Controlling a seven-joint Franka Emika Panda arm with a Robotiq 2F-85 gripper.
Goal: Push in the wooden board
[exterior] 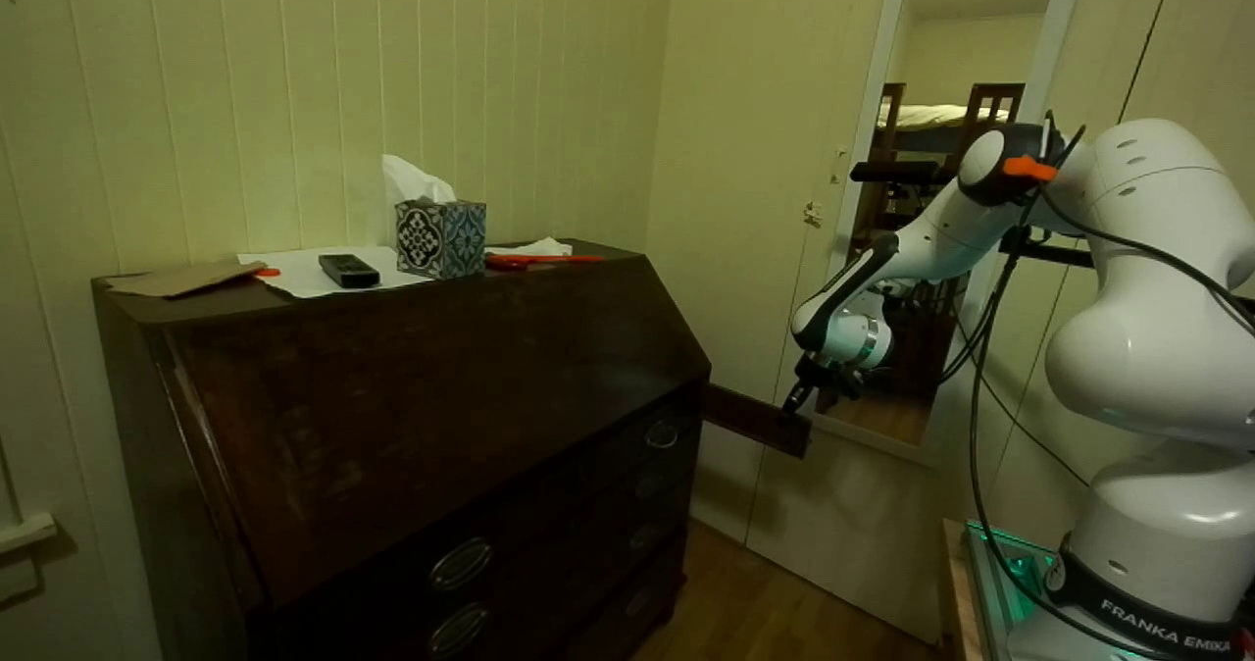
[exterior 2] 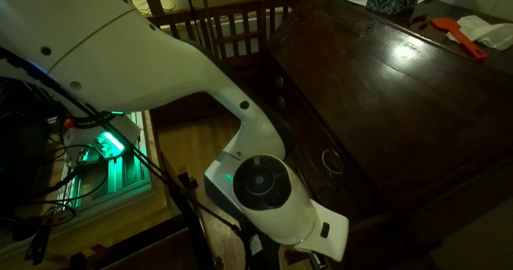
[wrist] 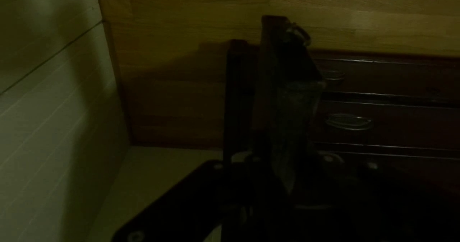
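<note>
Right by the free end of the wooden board (exterior: 750, 418) with the gripper (exterior: 794, 402), at three o'clock from the desk (exterior: 422, 396) in an exterior view: placed, presumably, for a straight shove inward. Clamped on? No, the jaws are opening. Poking out toward four o'clock, that board, with its long axis tracing back to ten!

The wooden board (exterior: 747, 416) is long, straight and thin, and very dark brown. In an exterior view, it stands up on its narrow edge and sticks out past the desk (exterior: 412, 396), not pushed in.
</note>
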